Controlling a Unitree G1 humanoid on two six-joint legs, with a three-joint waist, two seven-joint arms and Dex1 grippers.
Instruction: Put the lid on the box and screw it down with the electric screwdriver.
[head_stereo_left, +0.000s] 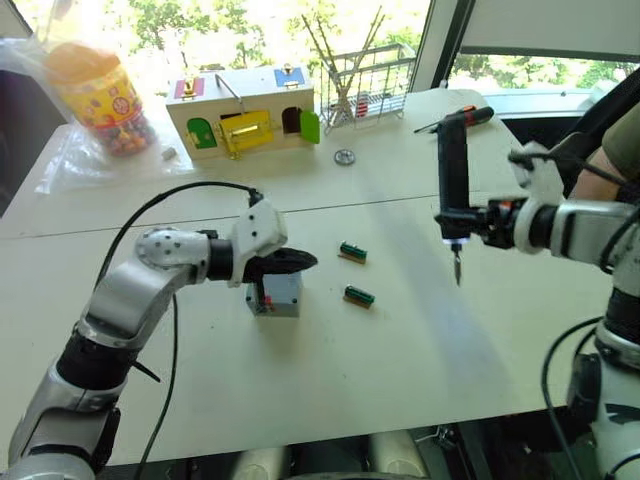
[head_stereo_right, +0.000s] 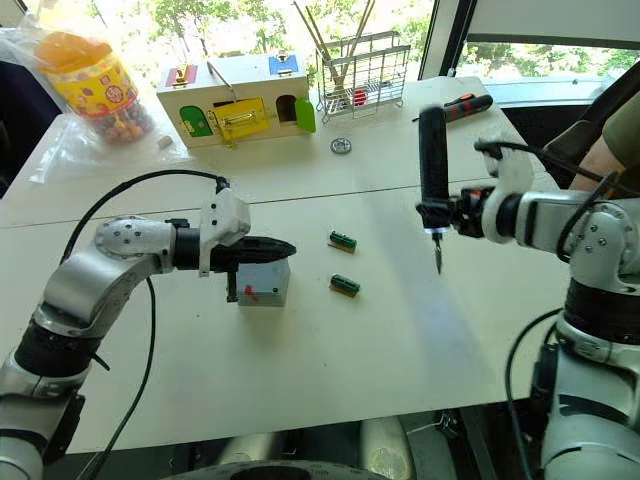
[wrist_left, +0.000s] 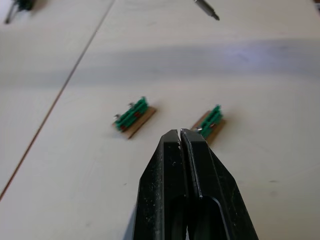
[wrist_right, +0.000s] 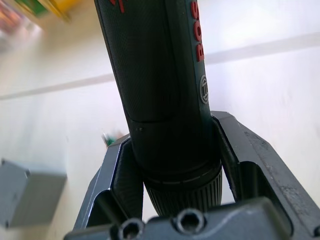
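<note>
The small grey box (head_stereo_left: 279, 293) with a red mark on its side stands mid-table. My left gripper (head_stereo_left: 310, 261) is shut and lies flat over the box's top, its fingertips (wrist_left: 180, 134) reaching past the box's right edge. In the right wrist view the box (wrist_right: 27, 197) shows a flat grey face with a corner hole, which looks like the lid, though I cannot make out a seam. My right gripper (head_stereo_left: 455, 216) is shut on the electric screwdriver (head_stereo_left: 453, 160). The tool is held upright above the table to the right of the box, with its bit (head_stereo_left: 458, 268) pointing down.
Two small green parts (head_stereo_left: 352, 251) (head_stereo_left: 359, 296) lie between the box and the screwdriver. At the back stand a wooden box with coloured doors (head_stereo_left: 240, 118), a sweets jar (head_stereo_left: 100, 95), a wire rack (head_stereo_left: 365, 85), a metal disc (head_stereo_left: 345, 157) and an orange-and-black hand screwdriver (head_stereo_left: 470, 117). A person's arm (head_stereo_left: 620, 150) is at the right.
</note>
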